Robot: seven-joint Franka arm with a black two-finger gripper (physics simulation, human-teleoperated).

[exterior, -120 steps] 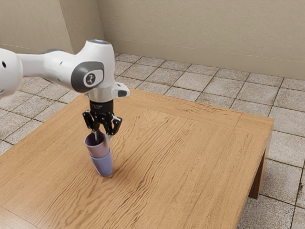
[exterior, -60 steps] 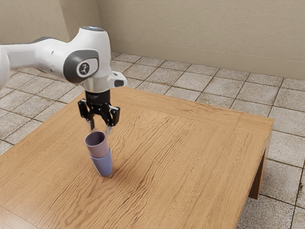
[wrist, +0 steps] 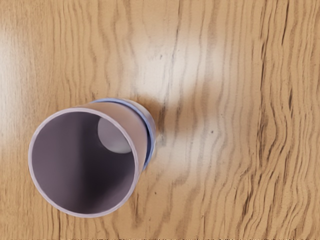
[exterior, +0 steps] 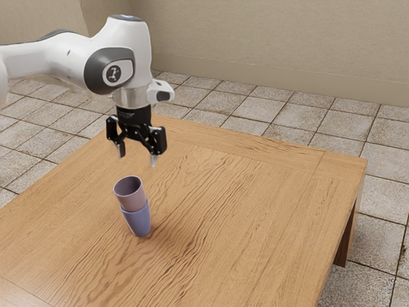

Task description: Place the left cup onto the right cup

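Wooden table (exterior: 255, 211) bearing mauve cup (exterior: 130, 194) nested in blue cup (exterior: 138, 220), tool (exterior: 137, 158) unclenched, empty, apart above them.

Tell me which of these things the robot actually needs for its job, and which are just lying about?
Part of the job:
- mauve cup, sitting inside the other cup
- blue cup, standing on the table underneath it
- gripper, open, above the two cups and touching neither

Just there:
- wooden table
- tiled floor
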